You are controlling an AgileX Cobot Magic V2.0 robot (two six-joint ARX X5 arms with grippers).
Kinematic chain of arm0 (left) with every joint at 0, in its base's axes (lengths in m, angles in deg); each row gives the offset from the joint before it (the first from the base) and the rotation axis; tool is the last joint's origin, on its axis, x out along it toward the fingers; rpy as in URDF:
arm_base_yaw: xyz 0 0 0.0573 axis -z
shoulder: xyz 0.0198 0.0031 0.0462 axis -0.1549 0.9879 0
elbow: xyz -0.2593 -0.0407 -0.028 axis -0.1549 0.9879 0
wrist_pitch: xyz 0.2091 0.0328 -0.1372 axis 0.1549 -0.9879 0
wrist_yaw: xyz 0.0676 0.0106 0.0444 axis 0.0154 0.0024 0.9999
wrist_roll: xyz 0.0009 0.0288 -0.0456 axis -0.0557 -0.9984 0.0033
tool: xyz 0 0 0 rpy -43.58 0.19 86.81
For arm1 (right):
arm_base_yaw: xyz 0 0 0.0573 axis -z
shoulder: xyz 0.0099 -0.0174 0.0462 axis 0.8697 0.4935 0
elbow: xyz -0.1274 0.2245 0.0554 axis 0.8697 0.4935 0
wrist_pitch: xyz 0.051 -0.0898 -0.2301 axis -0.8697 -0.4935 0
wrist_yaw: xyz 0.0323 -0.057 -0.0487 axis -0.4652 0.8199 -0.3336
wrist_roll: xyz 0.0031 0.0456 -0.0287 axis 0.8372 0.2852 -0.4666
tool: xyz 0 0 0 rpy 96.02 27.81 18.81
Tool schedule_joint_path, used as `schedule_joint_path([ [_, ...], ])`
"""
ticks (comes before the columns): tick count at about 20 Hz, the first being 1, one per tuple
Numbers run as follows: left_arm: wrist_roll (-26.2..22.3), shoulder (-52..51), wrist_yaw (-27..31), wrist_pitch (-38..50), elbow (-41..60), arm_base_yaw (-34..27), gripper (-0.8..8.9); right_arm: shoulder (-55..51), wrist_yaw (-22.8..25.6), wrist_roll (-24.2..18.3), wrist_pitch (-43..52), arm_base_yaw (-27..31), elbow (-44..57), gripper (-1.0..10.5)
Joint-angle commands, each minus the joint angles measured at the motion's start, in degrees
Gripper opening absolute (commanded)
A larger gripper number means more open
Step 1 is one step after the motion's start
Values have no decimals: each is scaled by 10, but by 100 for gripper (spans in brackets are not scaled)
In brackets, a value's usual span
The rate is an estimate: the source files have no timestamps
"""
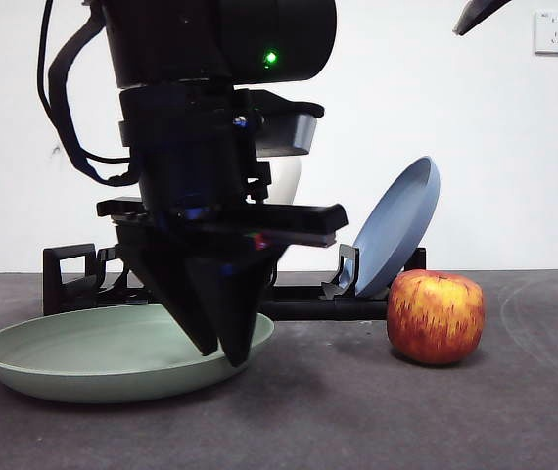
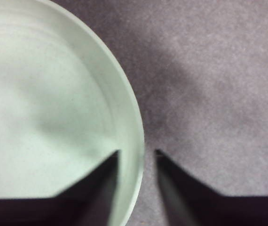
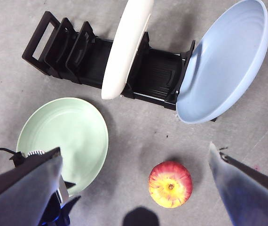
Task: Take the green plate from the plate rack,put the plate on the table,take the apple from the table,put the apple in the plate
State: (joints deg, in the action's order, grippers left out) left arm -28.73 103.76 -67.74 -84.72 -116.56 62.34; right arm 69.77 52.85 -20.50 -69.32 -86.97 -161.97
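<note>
The green plate lies flat on the table; the left gripper straddles its rim, jaws parted. The right gripper waits spread wide above the apple. Next, I think, it must descend and grasp the apple.

Apple before plate rack

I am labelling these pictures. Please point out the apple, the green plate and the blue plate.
apple (image 1: 436, 317): front view, middle of its red side.
green plate (image 3: 63, 139): right wrist view, centre of its bowl.
blue plate (image 3: 225, 63): right wrist view, its inner face.
</note>
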Motion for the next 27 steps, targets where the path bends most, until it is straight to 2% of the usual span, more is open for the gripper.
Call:
schedule_joint_path([
  [1,7,6,-1,-1,2,-1,319,1,0,-4,1,0,-2,598],
  [5,7,-16,-1,-11,-10,-1,320,1,0,-7,-1,0,-2,598],
  [8,2,-87,-1,-72,-45,1,319,1,0,-20,-27,0,-2,598],
  [11,-32,-207,-16,-135,-69,1,319,1,0,-25,-78,0,-2,598],
  [13,-55,-302,-64,-141,-70,0,319,1,0,-47,-120,-1,-1,598],
  [18,-59,-528,-132,-147,-70,-5,319,-2,2,-65,-185,-9,0,599],
  [23,-50,-687,-103,-223,-70,-5,319,-2,19,-60,-162,-42,43,599],
  [27,-32,-733,-94,-283,-70,-5,319,-2,34,-47,-89,-58,114,599],
])
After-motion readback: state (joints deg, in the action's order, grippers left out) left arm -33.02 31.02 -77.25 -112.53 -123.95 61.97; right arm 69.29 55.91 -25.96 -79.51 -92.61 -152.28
